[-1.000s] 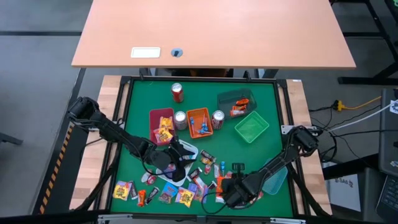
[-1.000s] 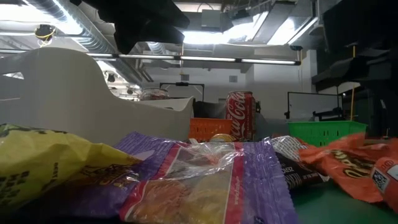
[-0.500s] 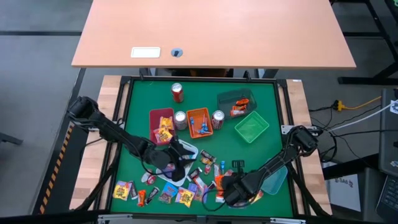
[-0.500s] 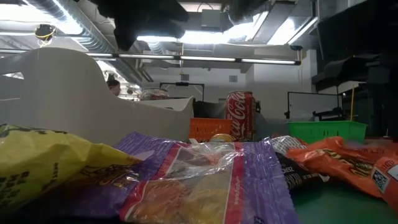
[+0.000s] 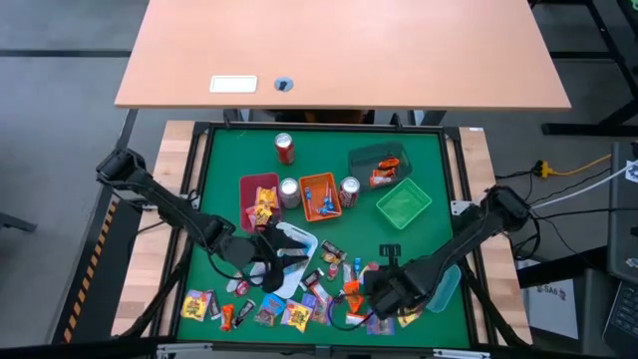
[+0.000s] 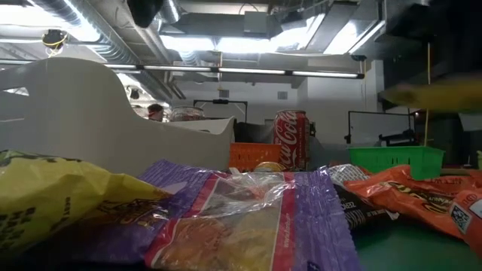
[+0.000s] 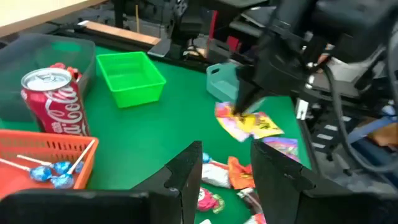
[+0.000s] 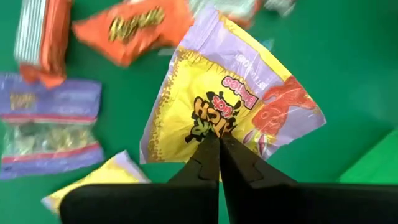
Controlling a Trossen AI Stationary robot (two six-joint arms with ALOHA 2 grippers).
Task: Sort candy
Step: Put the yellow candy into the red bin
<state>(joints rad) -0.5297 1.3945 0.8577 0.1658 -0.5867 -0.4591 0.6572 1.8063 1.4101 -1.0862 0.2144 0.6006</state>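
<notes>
Many wrapped candy pieces lie in a heap along the near edge of the green mat. My right gripper hangs over the heap's right end, pointing down, shut on a yellow and purple candy packet. The left wrist view shows that packet under the right gripper's fingers. My left gripper is open with nothing between its fingers, above the white tray at the mat's near left. My right gripper pinches the packet's printed yellow face between its two fingertips, close to one edge. The fingers come from above, pointing down. The packet hangs below them, lifted clear of the mat, with its face spread flat.
At the far side stand a red tray, an orange tray, a green tray and a dark tray. A teal tray stands at the near right. Three soda cans stand among them.
My right gripper has risen from the heap and carried the yellow and purple packet up, clear of the mat. My left gripper has gone up a little, still open.
</notes>
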